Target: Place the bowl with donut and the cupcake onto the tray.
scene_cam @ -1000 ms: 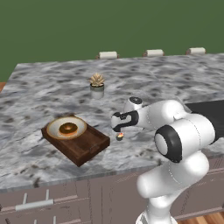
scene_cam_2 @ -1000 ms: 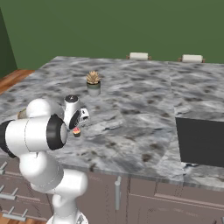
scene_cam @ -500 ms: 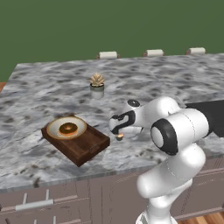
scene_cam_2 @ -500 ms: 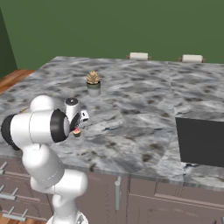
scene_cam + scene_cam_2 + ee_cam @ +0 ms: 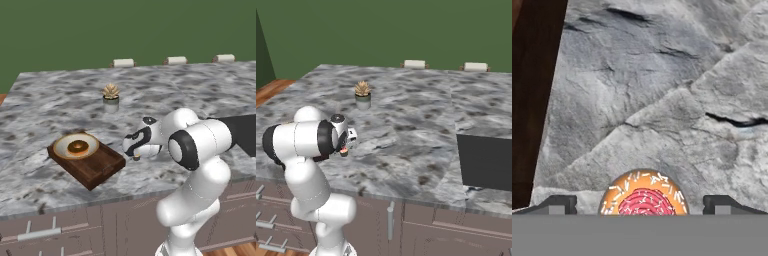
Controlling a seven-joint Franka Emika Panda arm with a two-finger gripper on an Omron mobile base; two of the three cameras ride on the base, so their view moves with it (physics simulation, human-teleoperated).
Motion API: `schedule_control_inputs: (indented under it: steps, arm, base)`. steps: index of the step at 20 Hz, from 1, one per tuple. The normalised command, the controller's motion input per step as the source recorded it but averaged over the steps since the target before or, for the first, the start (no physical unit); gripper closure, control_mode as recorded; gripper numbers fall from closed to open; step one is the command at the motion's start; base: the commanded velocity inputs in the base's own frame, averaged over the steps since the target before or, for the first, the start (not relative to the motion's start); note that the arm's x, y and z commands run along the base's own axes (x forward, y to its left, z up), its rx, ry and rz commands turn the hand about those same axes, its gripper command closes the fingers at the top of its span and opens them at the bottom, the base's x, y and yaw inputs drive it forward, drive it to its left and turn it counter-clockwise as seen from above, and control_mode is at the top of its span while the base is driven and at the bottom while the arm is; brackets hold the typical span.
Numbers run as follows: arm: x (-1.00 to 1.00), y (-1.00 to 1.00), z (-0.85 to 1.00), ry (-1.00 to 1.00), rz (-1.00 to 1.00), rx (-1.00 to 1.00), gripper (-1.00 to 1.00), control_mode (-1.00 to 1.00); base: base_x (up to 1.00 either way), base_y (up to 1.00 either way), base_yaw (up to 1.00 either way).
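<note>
Fingers (image 5: 557, 204) stand spread, one on each side of the cupcake (image 5: 643, 195), not touching it. Both belong to the gripper (image 5: 136, 156), which hangs low over the counter (image 5: 210, 95) just beside the tray (image 5: 95, 167). Farther along the tray sits the bowl (image 5: 76, 146) with the donut (image 5: 77, 147) in it. Beyond, a potted plant (image 5: 110, 97) stands well apart.

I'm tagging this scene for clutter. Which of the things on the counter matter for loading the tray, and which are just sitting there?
Part of the job:
tray
bowl, already on the tray
donut, in the bowl
cupcake, between the fingertips of the gripper, on the counter beside the tray

Just lying about:
potted plant
dark cooktop
</note>
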Motion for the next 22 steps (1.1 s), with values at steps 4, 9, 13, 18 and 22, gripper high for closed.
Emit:
schedule_control_inputs:
  steps: [4, 9, 13, 18, 22]
  arm:
    - [0.02, 0.00, -0.07, 0.00, 0.00, -0.01, 1.00, -1.00]
    - [0.00, 0.00, 0.17, -0.02, -0.02, 0.02, 1.00, -1.00]
    - [0.01, 0.01, 0.63, -0.03, -0.05, 0.03, 1.00, -1.00]
    - [0.00, 0.13, 0.70, -0.03, -0.05, 0.02, 1.00, -1.00]
    - [-0.02, 0.44, 0.25, -0.01, -0.03, 0.04, 1.00, -1.00]
  base:
    - [0.00, 0.00, 0.00]
    - [0.00, 0.00, 0.00]
    - [0.00, 0.00, 0.00]
    - [0.00, 0.00, 0.00]
    - [0.00, 0.00, 0.00]
